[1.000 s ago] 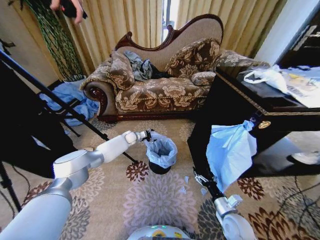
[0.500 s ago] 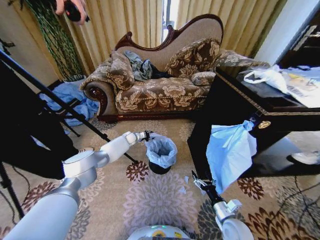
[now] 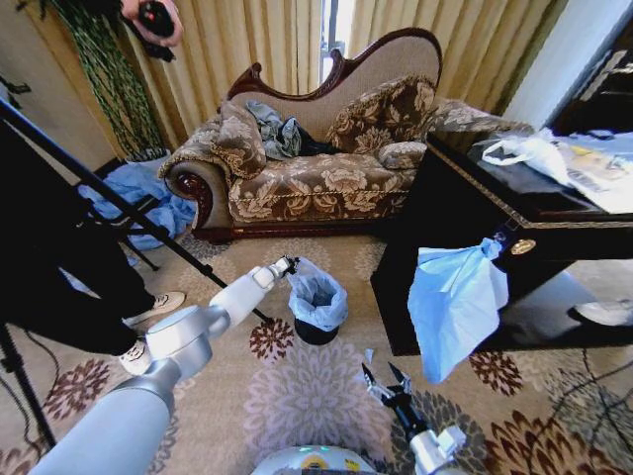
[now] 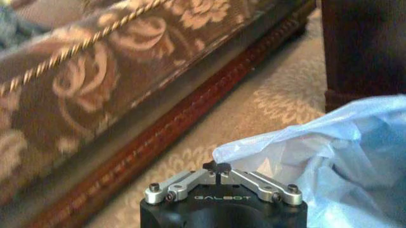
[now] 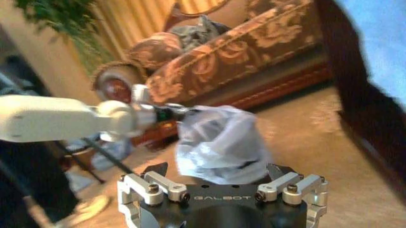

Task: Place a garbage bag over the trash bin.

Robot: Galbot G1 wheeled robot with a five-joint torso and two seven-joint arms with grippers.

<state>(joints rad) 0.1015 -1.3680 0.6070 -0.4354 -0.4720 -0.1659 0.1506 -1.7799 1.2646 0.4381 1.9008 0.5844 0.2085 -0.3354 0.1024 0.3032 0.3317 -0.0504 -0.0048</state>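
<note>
Two arms out: left end effector (image 3: 290, 263) is clenched on the garbage bag (image 3: 316, 297) rim at about 10 o'clock of the trash bin (image 3: 315, 332), which sits on the carpet (image 3: 297, 396) in front of the sofa (image 3: 316, 158). Right end effector (image 3: 386, 381) hangs released at 5 o'clock, well apart

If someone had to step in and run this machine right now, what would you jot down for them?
Left end effector: shut, pinching the garbage bag at its edge, at the bin's rim on the sofa side.
Right end effector: open, empty, low over the carpet, apart from the bin.
Trash bin: upright on the carpet in front of the sofa, bag draped over its top, black base showing.
Done: bag is on the bin.
Left: check that the rim is covered all round, release the left grip.
</note>
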